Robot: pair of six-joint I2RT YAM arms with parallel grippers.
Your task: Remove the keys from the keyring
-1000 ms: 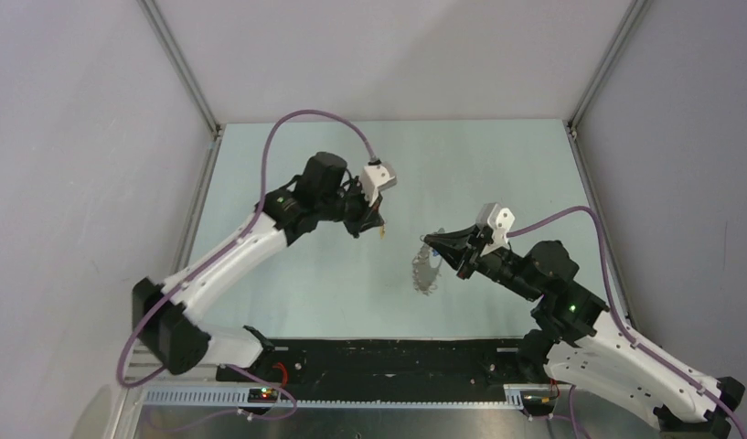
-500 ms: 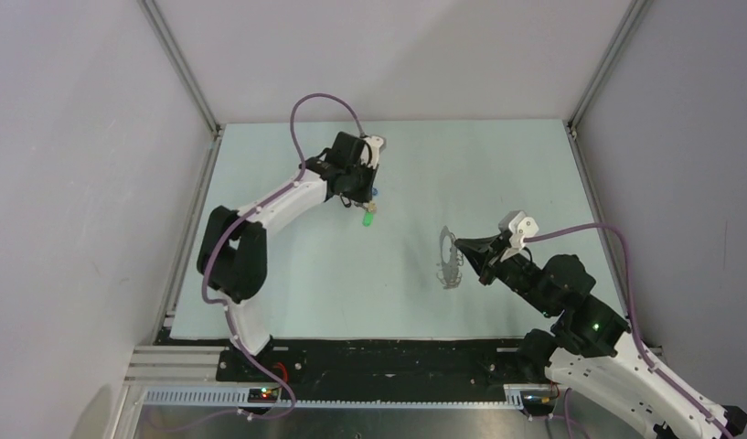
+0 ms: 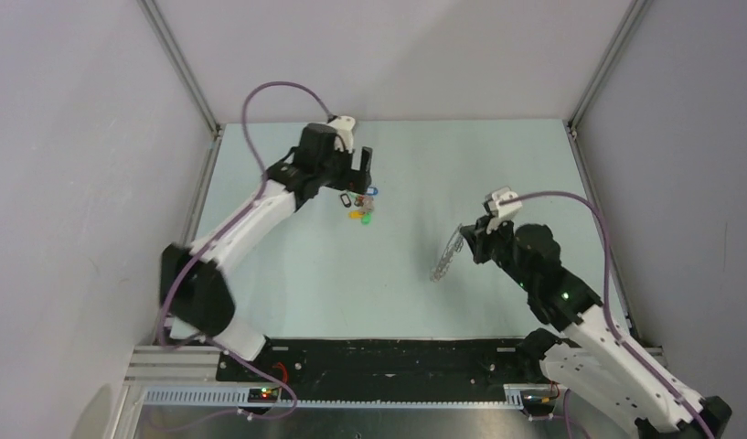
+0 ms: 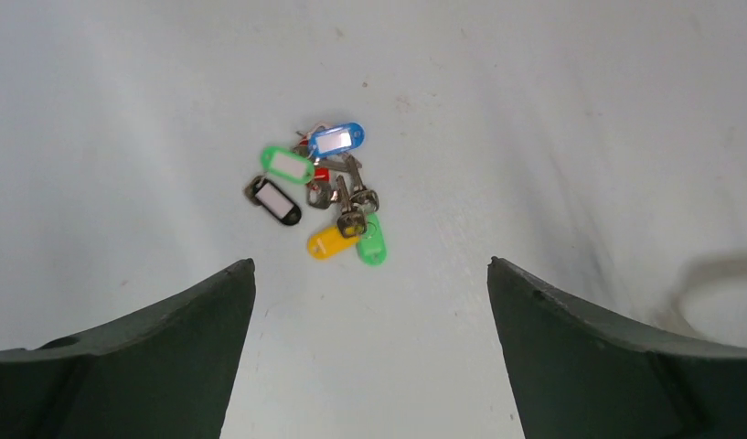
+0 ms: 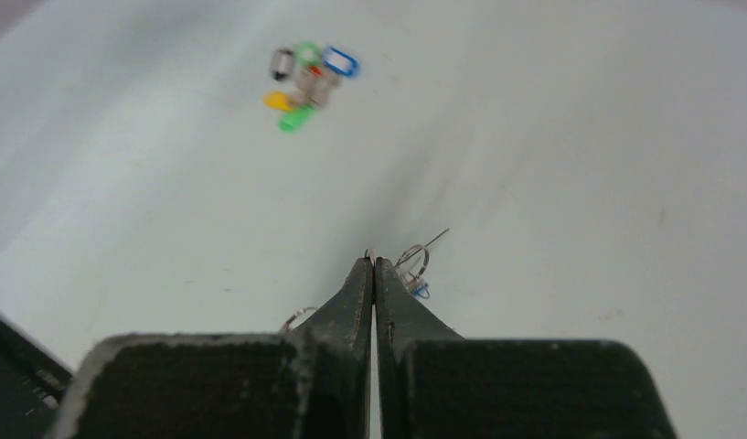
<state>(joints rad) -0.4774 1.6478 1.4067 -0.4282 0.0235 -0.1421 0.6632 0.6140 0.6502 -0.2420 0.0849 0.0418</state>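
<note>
Coloured-tagged keys (image 4: 324, 192) heaped off the keyring (image 3: 447, 256), toward the worktop's (image 3: 287, 274) far-left corner.
Left claw (image 4: 369, 267), spread wide, hangs directly over the keys; right claw (image 3: 473, 240), pressed together, pinches the keyring right of centre, its long axis slanting toward the near edge. It lies rightward, well apart from the left claw.

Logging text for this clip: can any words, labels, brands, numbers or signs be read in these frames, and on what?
None can be read.
key tags: the white inserts in the blue tag, green tag and black tag look blank.
keyring: no marking visible.
left arm, right arm: no brand or number legible.
</note>
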